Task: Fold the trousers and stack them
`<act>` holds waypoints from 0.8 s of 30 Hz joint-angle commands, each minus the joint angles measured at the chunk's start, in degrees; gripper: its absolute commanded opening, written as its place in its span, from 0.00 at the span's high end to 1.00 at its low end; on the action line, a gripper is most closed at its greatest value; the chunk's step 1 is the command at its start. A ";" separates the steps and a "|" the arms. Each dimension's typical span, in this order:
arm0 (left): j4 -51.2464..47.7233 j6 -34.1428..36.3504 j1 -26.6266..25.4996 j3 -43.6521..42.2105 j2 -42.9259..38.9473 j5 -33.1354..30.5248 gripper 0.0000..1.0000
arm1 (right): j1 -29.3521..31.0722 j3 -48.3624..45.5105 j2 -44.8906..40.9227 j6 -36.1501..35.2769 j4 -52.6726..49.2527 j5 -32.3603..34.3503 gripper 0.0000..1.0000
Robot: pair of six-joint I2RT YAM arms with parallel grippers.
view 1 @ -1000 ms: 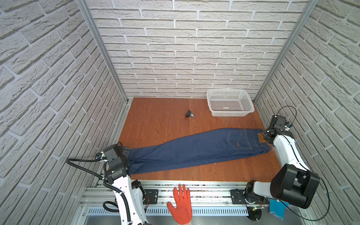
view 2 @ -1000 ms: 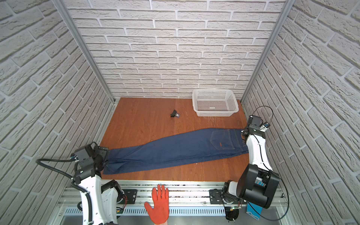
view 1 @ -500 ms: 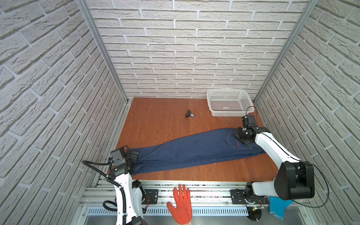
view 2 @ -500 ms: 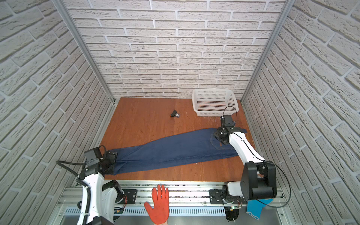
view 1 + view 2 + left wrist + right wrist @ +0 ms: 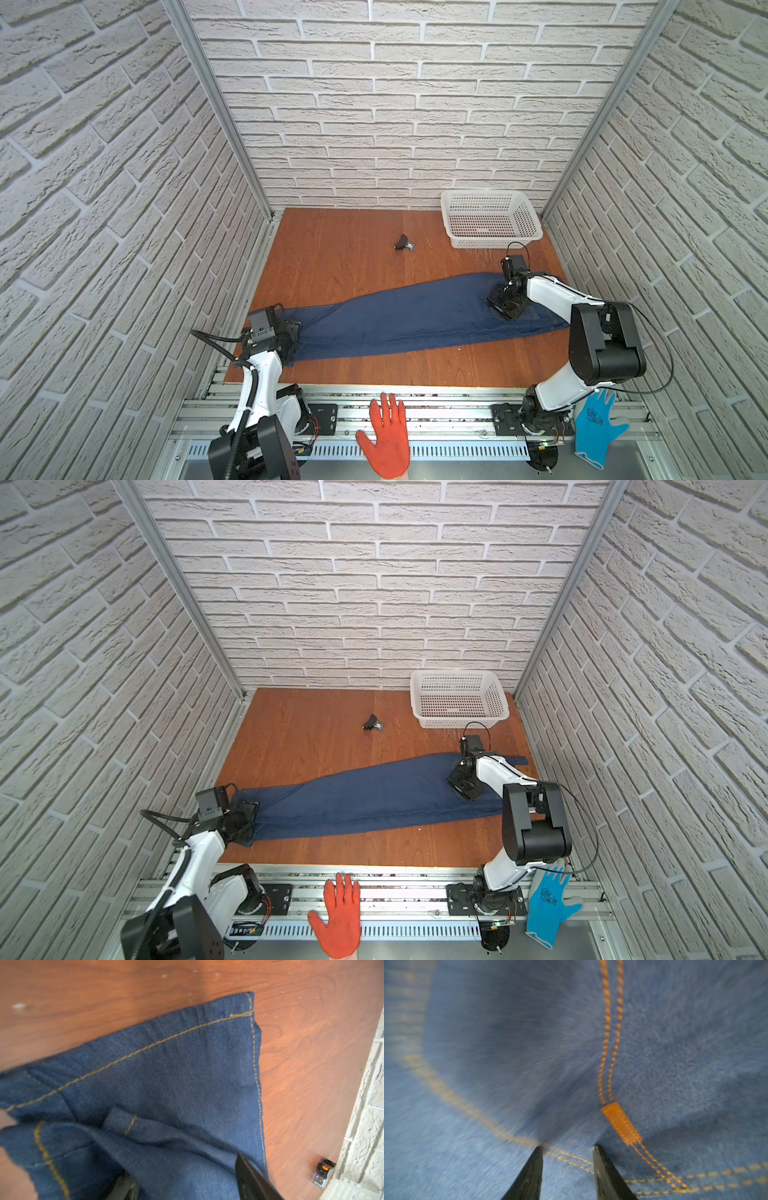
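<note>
The trousers (image 5: 415, 316) are dark blue jeans lying stretched out across the wooden floor, hems at the left and waist at the right, seen in both top views (image 5: 374, 796). My left gripper (image 5: 293, 332) sits low over the hem end. In the left wrist view its jaws (image 5: 182, 1167) stand wide apart with bunched denim (image 5: 187, 1074) between them. My right gripper (image 5: 503, 305) is on the seat. In the right wrist view its jaws (image 5: 568, 1147) are apart, tips pressed on flat denim (image 5: 675, 1043) beside an orange bar tack (image 5: 620, 1124).
A white plastic basket (image 5: 494, 243) stands at the back right corner. A small black object (image 5: 403, 243) lies on the floor behind the trousers. A red glove (image 5: 388, 440) and a blue glove (image 5: 594, 424) rest on the front rail. Brick walls close three sides.
My right gripper has moved left from the waist edge onto the seat of the trousers. My left gripper has shifted onto the hem, and the hem end has slid a little to the right.
</note>
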 commanded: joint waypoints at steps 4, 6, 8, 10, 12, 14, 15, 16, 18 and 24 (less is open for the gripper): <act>3.23 8.34 -0.95 5.40 13.50 0.48 0.30 | -7.35 -5.08 1.48 2.76 0.81 -1.69 0.57; 3.69 10.94 -1.14 8.64 17.26 1.51 0.30 | -9.50 -6.27 1.66 2.51 0.65 -1.54 0.56; 3.89 13.21 -1.17 11.95 21.28 2.37 0.29 | -11.71 -7.87 1.67 2.27 0.58 -1.17 0.56; 4.47 14.51 -1.21 14.27 24.69 3.34 0.29 | -13.55 -9.18 1.54 1.86 0.79 -1.15 0.56; 5.14 15.67 -1.22 16.13 27.50 4.56 0.29 | -15.22 -10.54 0.84 1.47 0.71 -0.77 0.56; 5.34 16.51 -1.23 18.33 30.07 5.66 0.29 | -17.15 -11.75 -0.61 0.90 0.63 -0.13 0.56; 5.50 16.86 -1.29 19.22 30.96 6.26 0.29 | -17.90 -12.23 -1.31 0.70 0.39 0.36 0.56; 5.58 17.14 -1.34 20.17 31.98 7.01 0.29 | -18.70 -12.64 -2.25 0.37 0.13 0.90 0.56; 5.59 17.66 -1.71 21.75 33.05 7.84 0.29 | -19.78 -13.58 -3.86 0.18 0.02 0.73 0.56; 1.25 20.22 -2.56 26.75 29.19 7.45 0.24 | -20.11 -12.94 -10.64 -0.34 -3.02 1.20 0.56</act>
